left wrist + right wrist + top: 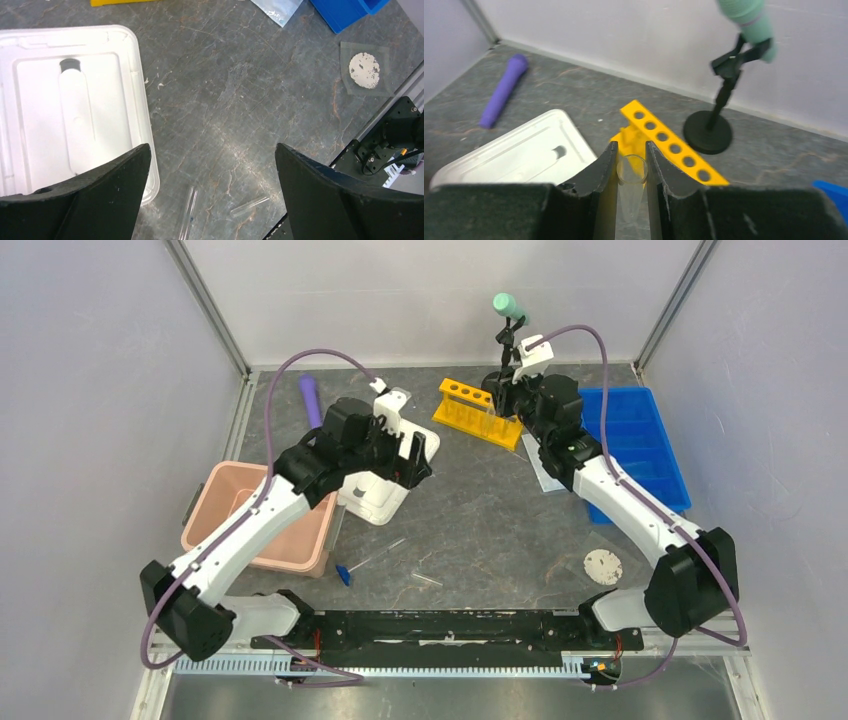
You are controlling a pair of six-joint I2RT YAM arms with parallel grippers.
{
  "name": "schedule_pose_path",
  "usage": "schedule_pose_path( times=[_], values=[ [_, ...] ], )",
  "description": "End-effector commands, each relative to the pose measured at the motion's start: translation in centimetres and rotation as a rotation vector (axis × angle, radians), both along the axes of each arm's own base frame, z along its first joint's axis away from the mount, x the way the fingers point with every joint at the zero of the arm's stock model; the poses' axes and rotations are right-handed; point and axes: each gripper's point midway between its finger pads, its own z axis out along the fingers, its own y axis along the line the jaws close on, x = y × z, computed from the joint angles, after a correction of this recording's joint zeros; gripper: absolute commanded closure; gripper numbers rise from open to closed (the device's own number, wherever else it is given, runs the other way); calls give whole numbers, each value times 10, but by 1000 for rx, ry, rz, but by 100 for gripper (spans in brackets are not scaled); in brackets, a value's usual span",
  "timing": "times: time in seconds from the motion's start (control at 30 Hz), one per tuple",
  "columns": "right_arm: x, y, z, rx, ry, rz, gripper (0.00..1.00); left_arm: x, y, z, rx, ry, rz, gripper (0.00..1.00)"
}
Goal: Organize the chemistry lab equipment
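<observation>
1. The left arm (250, 530) is reaching from its base toward the middle of the table, and its wrist is bending over the white tray (385, 495).
2. The left gripper (212, 200) is hanging released with its jaws wide apart, gripping nothing. Bare tabletop is showing between them.
3. The right arm (625, 500) is stretching back and inward toward the yellow rack (674, 145).
4. The right gripper (631, 152) is clenching a clear tube (631, 192) upright, mouth up, just in front of the rack's row of holes.
5. The blue-capped tube (345, 573) and a short clear tube (427, 580) are lying loose on the grey table (480, 520), near its front edge.
6. The square clear dish with white disc (602, 566) is lying near the right arm's base, and the pale blue face mask (545, 475) is lying partly under that arm, beside the blue bin (635, 445).
7. A pink bin (260, 515) is sitting at the left, a purple cylinder (310, 400) is lying at the back left, and a black stand with a mint-green top (508, 305) is standing behind the rack.
8. Pale walls with metal corner posts are enclosing the table.
</observation>
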Motion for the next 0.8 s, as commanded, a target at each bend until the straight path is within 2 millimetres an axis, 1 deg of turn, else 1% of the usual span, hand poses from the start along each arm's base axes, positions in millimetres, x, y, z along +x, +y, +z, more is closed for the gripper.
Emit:
schedule_pose_path(
  times=[0.0,0.13,0.3,0.47,0.6,0.77],
  values=[
    [20,-42,49,-35,-135,-193,77,-9,16,3,-17,-5,80,0],
    [35,-59,55,-71,-163,-256,77,-16,25,0,-28,-22,106,0],
    [51,-71,53,-64,-167,-317,77,-17,31,3,-36,-39,129,0],
    [64,-75,44,-52,-166,-340,77,-20,29,6,-47,-42,119,0],
    [69,-80,35,-40,-163,-362,77,-22,28,8,-55,-40,108,0],
    [78,-77,26,-32,-169,-349,77,-22,29,9,-55,-47,111,0]
  ],
)
